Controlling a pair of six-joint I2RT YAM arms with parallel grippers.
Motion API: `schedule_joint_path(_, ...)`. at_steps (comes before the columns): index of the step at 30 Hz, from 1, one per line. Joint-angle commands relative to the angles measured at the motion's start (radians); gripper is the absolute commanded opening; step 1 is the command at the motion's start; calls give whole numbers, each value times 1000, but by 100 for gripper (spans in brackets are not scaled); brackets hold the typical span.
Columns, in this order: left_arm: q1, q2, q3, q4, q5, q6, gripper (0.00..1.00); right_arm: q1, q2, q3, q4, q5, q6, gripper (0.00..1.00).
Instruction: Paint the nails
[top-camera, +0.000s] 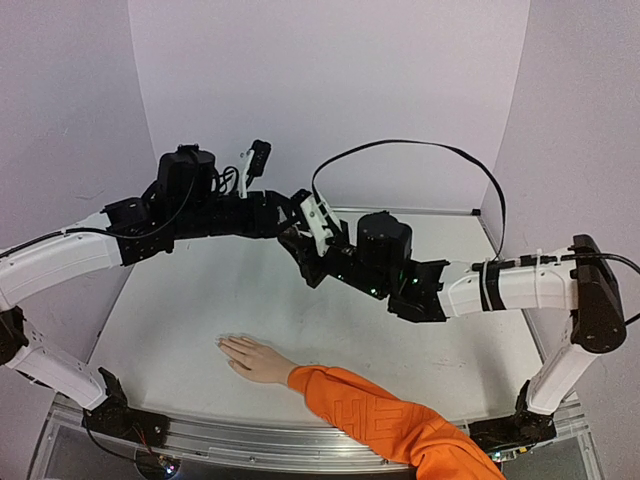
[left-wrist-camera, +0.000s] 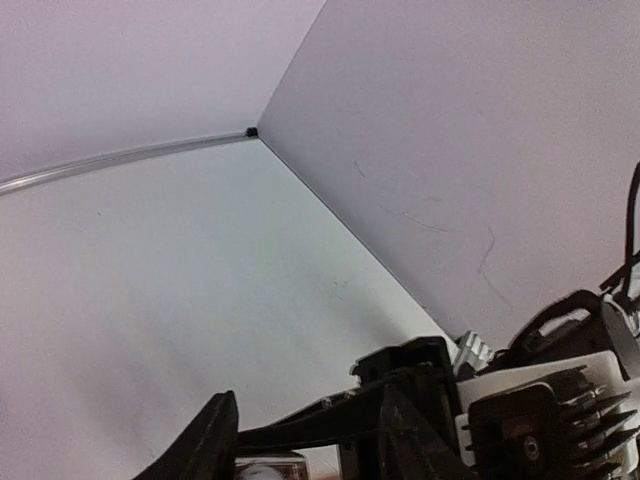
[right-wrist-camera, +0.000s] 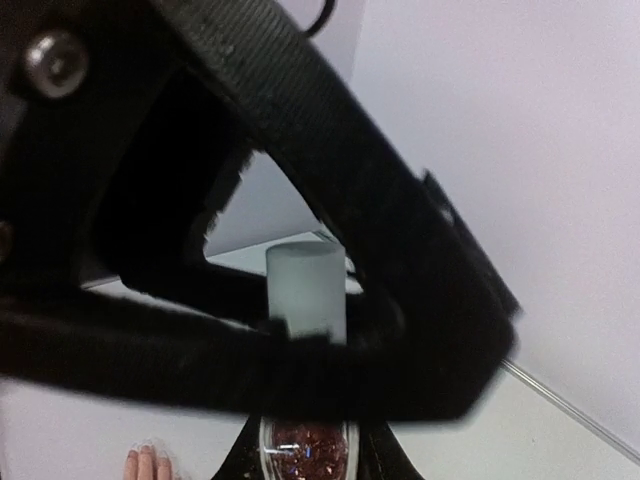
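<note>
A pale hand (top-camera: 250, 357) with an orange sleeve (top-camera: 380, 420) lies flat on the table near the front. Its nails (top-camera: 224, 346) at the fingertips are too small to make out. The fingertips also show in the right wrist view (right-wrist-camera: 145, 465). Both grippers meet in mid-air above the table's middle. My right gripper (top-camera: 305, 252) is shut on a small glass bottle (right-wrist-camera: 305, 450) of red glitter polish. My left gripper (top-camera: 291, 215) is closed across the base of its frosted whitish cap (right-wrist-camera: 305, 285). The left wrist view shows only a sliver of the bottle (left-wrist-camera: 268, 468) beside one finger (left-wrist-camera: 205, 440).
White walls enclose the table on the left, back and right, meeting at the back corner (left-wrist-camera: 250, 131). A black cable (top-camera: 400, 150) loops above the right arm. A metal rail (top-camera: 250, 440) runs along the table's front edge.
</note>
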Motion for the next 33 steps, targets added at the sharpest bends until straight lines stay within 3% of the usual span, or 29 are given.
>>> schedule_joint_path(1, -33, -50, 45, -53, 141, -20, 62, -52, -85, 36, 51, -418, 36, 0)
schedule_joint_path(5, -33, -116, 33, -57, 184, -21, 80, -141, -102, 32, 29, -740, 237, 0)
schedule_joint_path(10, -25, -165, -1, -54, 174, -22, 84, -184, -69, 44, 69, -909, 370, 0)
schedule_joint_path(18, -4, -157, -30, -56, 154, -72, 64, -184, -51, 46, 161, -974, 454, 0)
schedule_joint_path(24, -2, -175, -30, -57, 147, -71, 43, -184, -42, 71, 154, -990, 467, 0)
schedule_joint_path(33, -2, -128, 11, -72, 190, -48, 31, -185, -14, 93, 150, -987, 465, 0)
